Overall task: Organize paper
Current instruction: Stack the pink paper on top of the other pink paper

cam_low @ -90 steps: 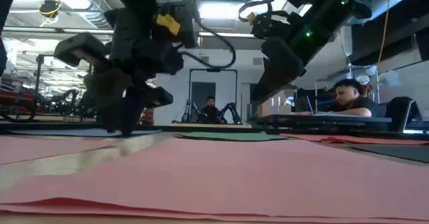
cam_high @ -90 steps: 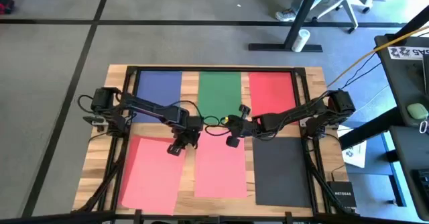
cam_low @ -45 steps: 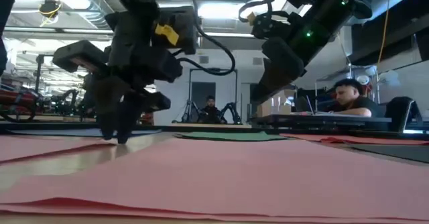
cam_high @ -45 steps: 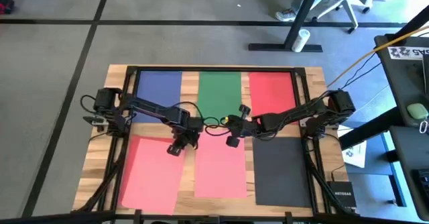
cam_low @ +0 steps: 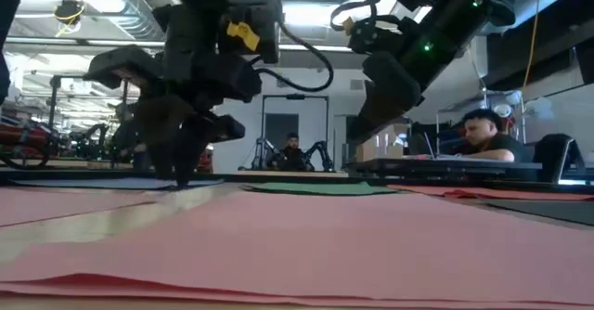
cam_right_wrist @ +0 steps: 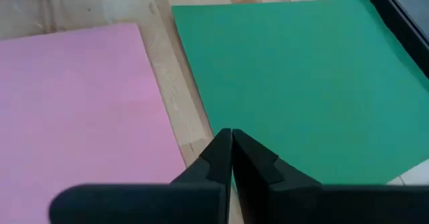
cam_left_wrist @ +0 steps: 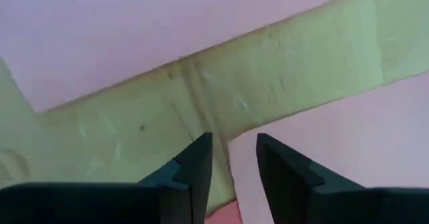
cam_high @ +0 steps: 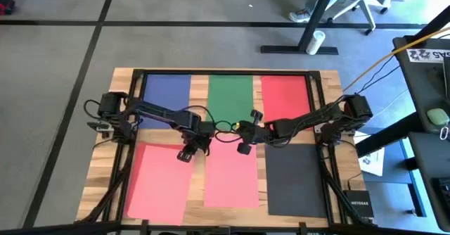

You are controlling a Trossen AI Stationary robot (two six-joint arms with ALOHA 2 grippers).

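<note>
**A:** Item one, the paper?

**B:** Six sheets, flat on the table [cam_high: 327,77]. Landmark: green sheet [cam_high: 230,94], middle of the far row. Blue sheet [cam_high: 165,91] beside it on the left arm's side, red sheet [cam_high: 285,93] beside it on the right arm's side. Pink sheet [cam_high: 230,177] lay directly nearer than the green. Dark grey sheet [cam_high: 295,179] was nearer and to the right, skewed salmon sheet [cam_high: 160,182] nearer and to the left.

**A:** Item two, the tools?

**B:** Left gripper [cam_high: 185,154] stood low, nearer than the green sheet's left corner, at the salmon sheet's far corner. Its fingers [cam_left_wrist: 198,167] were a narrow gap apart, gripping nothing I could see. Right gripper [cam_high: 243,148] hung over the wood strip between green and pink, fingers pressed together, empty.

**A:** Changes over the last second?

**B:** Slight. The left gripper shifted a little sideways and its tips came back down near the table. The salmon sheet kept the same slant. The right arm had not moved.

**A:** Meaning for the task?

**B:** Five sheets looked squared. I judged the salmon one still needed straightening, and the nudging at its corner had not yet turned it.
</note>
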